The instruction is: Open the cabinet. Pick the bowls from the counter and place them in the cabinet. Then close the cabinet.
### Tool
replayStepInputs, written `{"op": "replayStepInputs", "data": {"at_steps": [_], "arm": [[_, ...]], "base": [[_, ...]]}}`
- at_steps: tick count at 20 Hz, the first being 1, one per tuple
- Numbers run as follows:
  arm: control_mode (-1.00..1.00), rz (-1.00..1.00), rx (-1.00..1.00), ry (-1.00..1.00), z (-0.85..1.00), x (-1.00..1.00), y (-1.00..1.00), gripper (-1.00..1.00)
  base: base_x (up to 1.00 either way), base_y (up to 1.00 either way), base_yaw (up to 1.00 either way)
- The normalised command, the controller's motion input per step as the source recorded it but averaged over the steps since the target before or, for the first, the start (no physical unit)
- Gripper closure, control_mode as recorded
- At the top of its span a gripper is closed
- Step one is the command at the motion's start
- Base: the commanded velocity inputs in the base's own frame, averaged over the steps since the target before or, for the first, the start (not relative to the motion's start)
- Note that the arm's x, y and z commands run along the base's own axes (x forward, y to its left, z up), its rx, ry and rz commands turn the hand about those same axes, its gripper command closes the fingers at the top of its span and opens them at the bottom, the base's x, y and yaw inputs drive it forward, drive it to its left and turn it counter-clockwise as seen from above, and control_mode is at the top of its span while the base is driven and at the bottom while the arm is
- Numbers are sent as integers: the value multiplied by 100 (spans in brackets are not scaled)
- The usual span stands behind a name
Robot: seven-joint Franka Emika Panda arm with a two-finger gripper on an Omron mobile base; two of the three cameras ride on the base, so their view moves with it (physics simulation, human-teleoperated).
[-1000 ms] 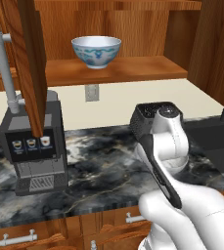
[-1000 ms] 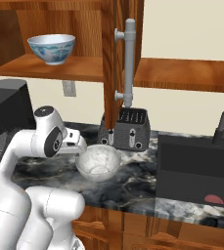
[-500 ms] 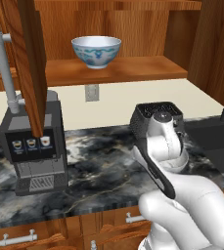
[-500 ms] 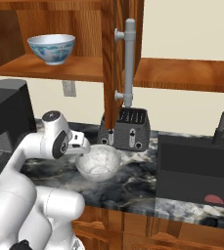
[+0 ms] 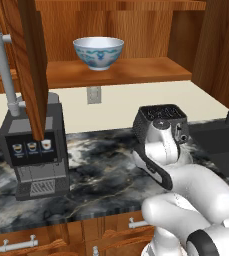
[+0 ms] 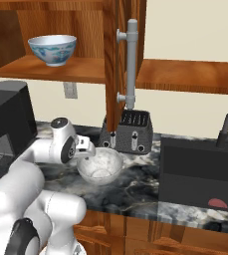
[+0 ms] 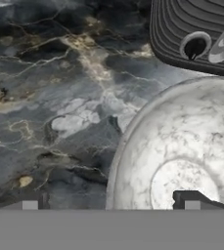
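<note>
The cabinet [image 5: 33,65] stands open, its doors swung out edge-on with a grey bar handle [image 6: 131,64]. A white bowl with blue pattern [image 5: 98,52] rests on the cabinet's shelf. The speckled grey-white bowl [image 6: 100,167] sits on the dark marble counter [image 5: 96,175] in front of the toaster. My gripper [image 7: 111,204] is open and low over this bowl's left rim. One fingertip [image 7: 191,200] is inside the bowl [image 7: 182,156] and the other is outside over the counter. Nothing is gripped.
A black toaster [image 6: 130,132] stands just behind the speckled bowl. A coffee machine [image 5: 33,150] is on the counter's left, under the left door. A dark sink [image 6: 200,169] with a faucet lies to the right. Drawers with grey handles [image 5: 18,244] run below.
My hand has moved a little to the right and down, closer to the speckled bowl's rim. The jaws stayed open; both bowls are unmoved.
</note>
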Motion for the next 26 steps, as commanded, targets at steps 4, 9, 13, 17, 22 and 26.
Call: {"op": "replayStepInputs", "data": {"at_steps": [4, 9, 13, 17, 22, 26], "arm": [[-100, 2, 0, 0, -25, 37, 0, -100], [-100, 1, 0, 0, -22, 33, 0, -100], [-100, 1, 0, 0, -22, 30, 0, -100], [-100, 1, 0, 1, -18, 20, 0, 100], [-100, 0, 0, 6, -10, 1, -4, 100], [-100, 0, 0, 13, -10, -17, -22, 100]], "base": [[0, 0, 0], [0, 0, 0], [0, 0, 0], [0, 0, 0], [0, 0, 0], [0, 0, 0]]}}
